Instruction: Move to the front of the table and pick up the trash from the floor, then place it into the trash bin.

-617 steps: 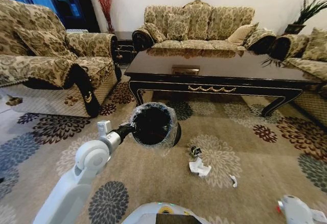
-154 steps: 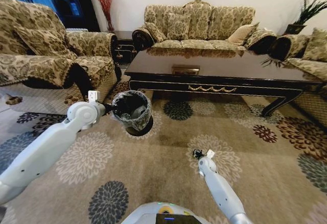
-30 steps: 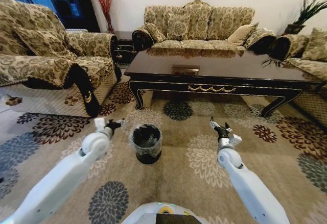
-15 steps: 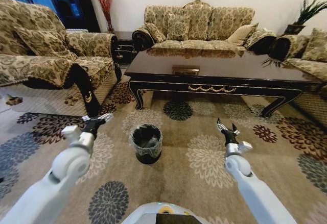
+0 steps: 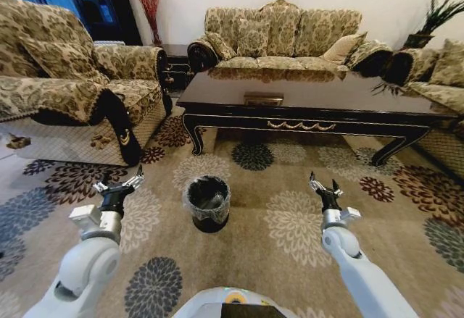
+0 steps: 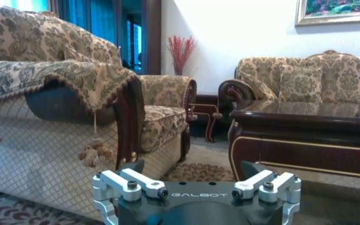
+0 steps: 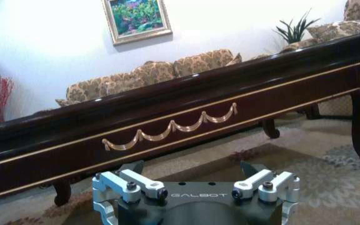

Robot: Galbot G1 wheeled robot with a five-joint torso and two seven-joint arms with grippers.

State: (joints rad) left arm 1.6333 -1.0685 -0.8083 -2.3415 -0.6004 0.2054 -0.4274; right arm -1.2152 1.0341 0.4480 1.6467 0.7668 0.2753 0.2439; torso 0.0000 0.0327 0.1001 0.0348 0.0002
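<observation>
The bin (image 5: 209, 202) stands upright on the carpet (image 5: 290, 260) before the desk (image 5: 312, 108), its clear bag holding pale litter. My left jaws (image 5: 118, 186) hover at its 9 o'clock, my right jaws (image 5: 324, 187) at 3 o'clock, both arms raised, spread wide and empty, well apart from it.

Both end effectors (image 5: 117, 185) (image 5: 325, 186) raised, spread wide

Trash bin (image 5: 209, 202) on carpet, open empty hands either side
</observation>
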